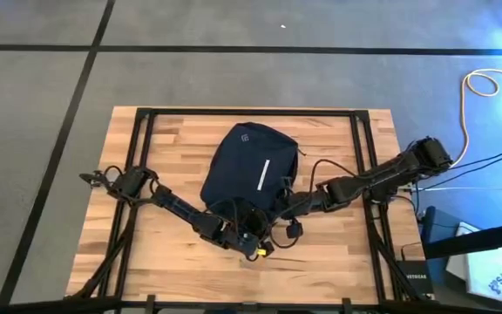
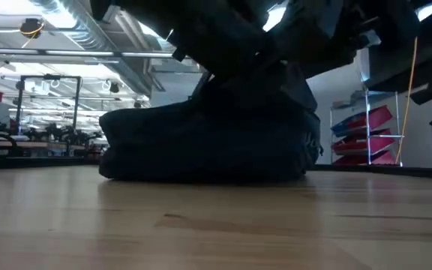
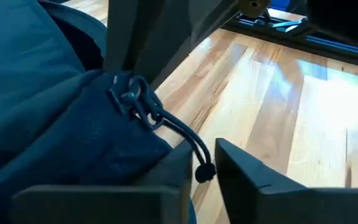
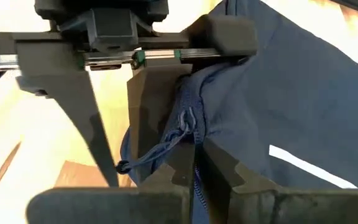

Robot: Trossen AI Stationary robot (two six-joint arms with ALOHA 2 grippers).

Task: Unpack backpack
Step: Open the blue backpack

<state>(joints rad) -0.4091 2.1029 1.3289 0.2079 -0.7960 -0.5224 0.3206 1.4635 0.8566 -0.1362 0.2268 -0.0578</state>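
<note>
High view: backpack (image 1: 251, 166) lies flat mid-counter (image 1: 172, 139), logo side up. Both arms meet at its near edge; left pincer (image 1: 249, 237) and right pincer (image 1: 279, 218) sit close together there, probably to work the zip betw. them.

Low view: pack is a dark slumped mound on the wood (image 2: 201, 225), arms over it from above; grip detail hidden in shadow.

Left wrist view: left pincer (image 3: 204, 171) is slightly parted, zip cord (image 3: 179, 134) hanging betw. the fingers w/ pack fabric against one; can't tell if it's pinched.

Right wrist view: right pincer (image 4: 196, 155) is nearly closed on the zip seam fold, likely bracing fabric so the slider can run. Left arm's fingers crowd just beyond, so little room.
</note>
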